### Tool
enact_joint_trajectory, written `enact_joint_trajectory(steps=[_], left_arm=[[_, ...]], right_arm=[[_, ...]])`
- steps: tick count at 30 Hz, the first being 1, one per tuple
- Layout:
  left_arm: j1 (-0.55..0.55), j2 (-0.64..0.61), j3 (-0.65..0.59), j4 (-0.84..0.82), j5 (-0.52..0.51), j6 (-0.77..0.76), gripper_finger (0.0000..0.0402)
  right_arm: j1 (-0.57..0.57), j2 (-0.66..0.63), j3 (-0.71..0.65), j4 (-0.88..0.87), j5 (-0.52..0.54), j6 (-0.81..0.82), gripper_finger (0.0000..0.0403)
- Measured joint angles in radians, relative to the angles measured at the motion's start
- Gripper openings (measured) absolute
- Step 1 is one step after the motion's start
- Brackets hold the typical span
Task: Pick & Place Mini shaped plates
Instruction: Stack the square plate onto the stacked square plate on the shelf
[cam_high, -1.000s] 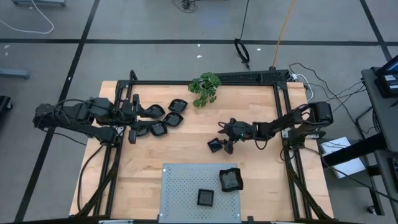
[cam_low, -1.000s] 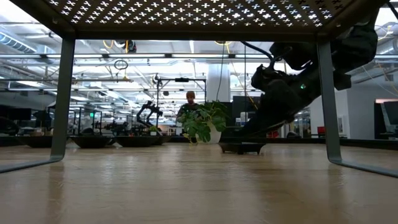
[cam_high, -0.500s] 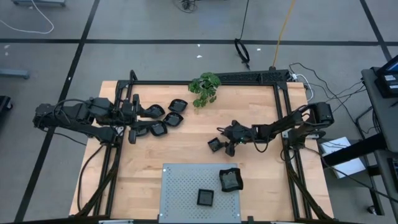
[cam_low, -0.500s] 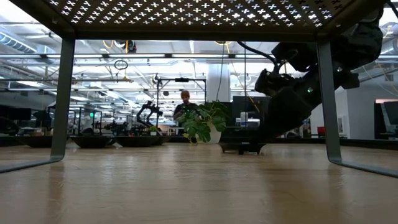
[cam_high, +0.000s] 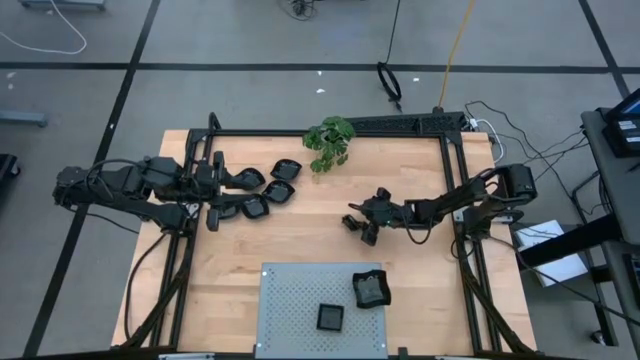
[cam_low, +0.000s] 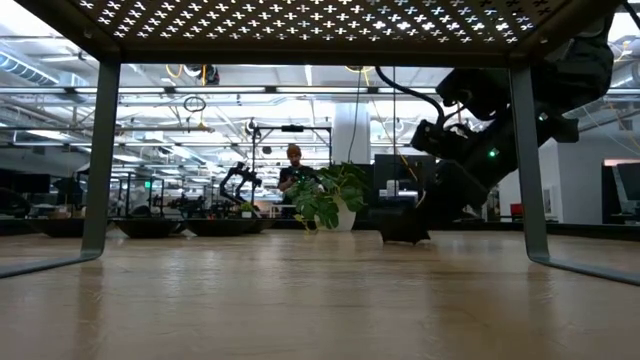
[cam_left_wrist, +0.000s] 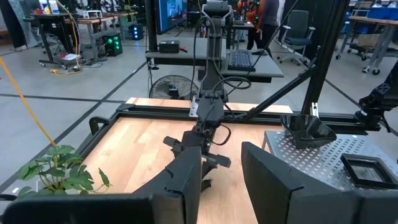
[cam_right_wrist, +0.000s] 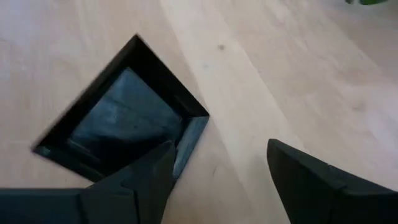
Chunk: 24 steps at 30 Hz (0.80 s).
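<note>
A square black mini plate (cam_right_wrist: 124, 118) lies on the wooden table right of centre (cam_high: 351, 222). In the low view it (cam_low: 402, 230) looks tipped up on one side. My right gripper (cam_right_wrist: 217, 149) is open at this plate's corner, reaching in from the table's right (cam_high: 364, 228). Several more black plates (cam_high: 268, 190) sit on the table's left part. My left gripper (cam_high: 216, 187) hovers open beside them and touches none; its gap (cam_left_wrist: 221, 180) is bare. Two plates (cam_high: 371, 288) (cam_high: 330, 317) rest on the grey perforated panel. My right gripper straddles the square plate's rim at one corner (cam_right_wrist: 198, 127). One finger (cam_right_wrist: 152, 171) is over the inside of the dish and the other (cam_right_wrist: 311, 180) is outside above bare wood. The fingers come slanting down from the table's right. They are not closed on the rim.
The grey perforated panel (cam_high: 300, 300) stands on legs at the near edge; its underside (cam_low: 300, 20) and legs (cam_low: 100, 150) frame the low view. A green plant (cam_high: 330, 142) stands at the far edge. A black frame (cam_high: 455, 180) borders the table. Bare wood lies mid-table. A person stands far behind.
My right gripper has drawn slightly toward the table's right and far side and dipped a little. The square plate went with it: it lay flat and wide before, and now stands narrower and tipped up, shifted toward the gripper.
</note>
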<state>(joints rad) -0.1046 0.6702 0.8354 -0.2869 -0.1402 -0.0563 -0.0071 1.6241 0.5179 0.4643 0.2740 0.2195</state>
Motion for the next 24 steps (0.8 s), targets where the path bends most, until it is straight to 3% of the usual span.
enact_joint_trajectory(steps=[5,17,24], left_arm=[[0.0,0.0,0.0,0.0,0.0,0.0,0.012],[0.0,0.0,0.0,0.0,0.0,0.0,0.012],[0.0,0.0,0.0,0.0,0.0,0.0,0.012]], right_arm=[[0.0,0.0,-0.001,-0.005,0.066,-0.008,0.0247],[0.016,-0.048,-0.001,0.006,0.061,-0.02,0.0247],[0.0,-0.053,-0.001,-0.008,-0.043,0.063,0.0247]])
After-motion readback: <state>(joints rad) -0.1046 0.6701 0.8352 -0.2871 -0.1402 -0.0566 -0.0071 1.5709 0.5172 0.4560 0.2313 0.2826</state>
